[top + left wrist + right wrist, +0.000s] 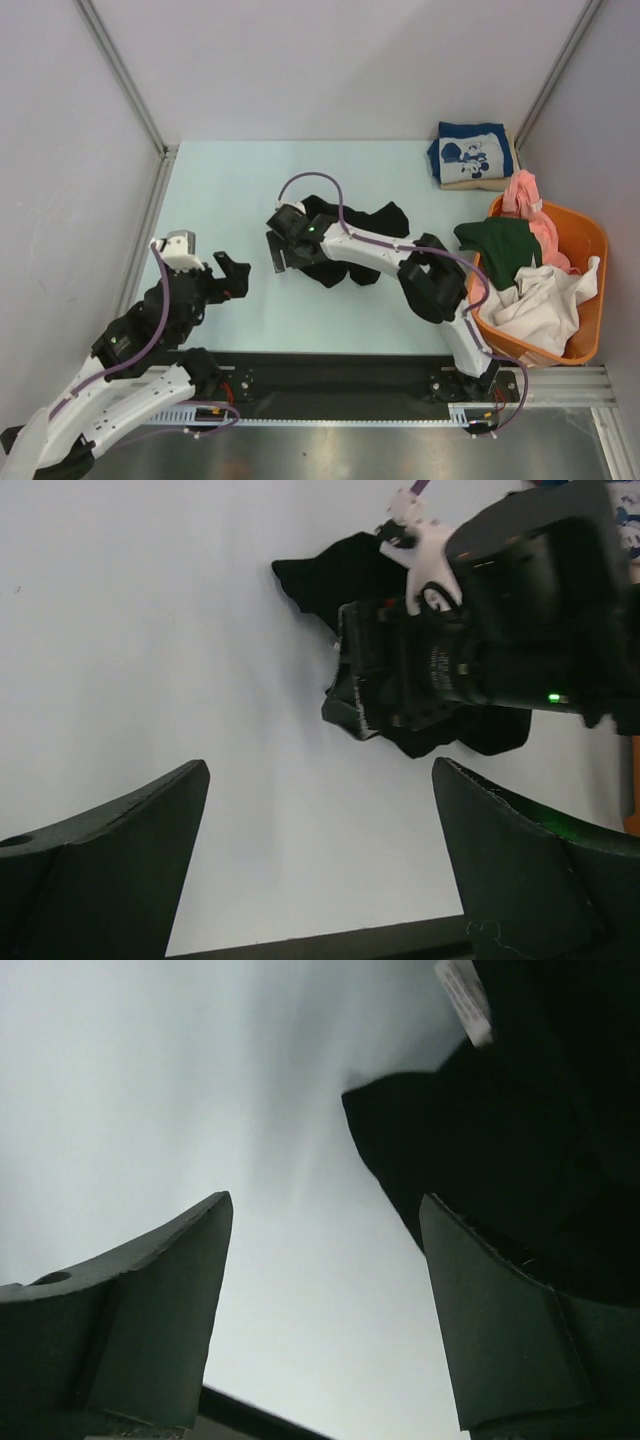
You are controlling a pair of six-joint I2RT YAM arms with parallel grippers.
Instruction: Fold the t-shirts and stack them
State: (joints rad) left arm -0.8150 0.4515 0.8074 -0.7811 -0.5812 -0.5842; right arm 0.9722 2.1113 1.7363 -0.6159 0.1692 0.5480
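Black t-shirt (pixel 540 1140) with illegible white tag (pixel 465 998)

Pale blue tabletop (pixel 220 190), plain grey walls (pixel 340 60), aluminium corner posts (pixel 120 72), even light.

One black t-shirt (pixel 385 218), one navy t-shirt (pixel 470 150), three basketed t-shirts (pixel 500 248), one orange basket (pixel 596 290), two arms (pixel 365 246)

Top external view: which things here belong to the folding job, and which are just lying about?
Job:
black t-shirt
navy t-shirt
dark green t-shirt
pink t-shirt
off-white t-shirt

Lying about:
orange basket, holding the last three
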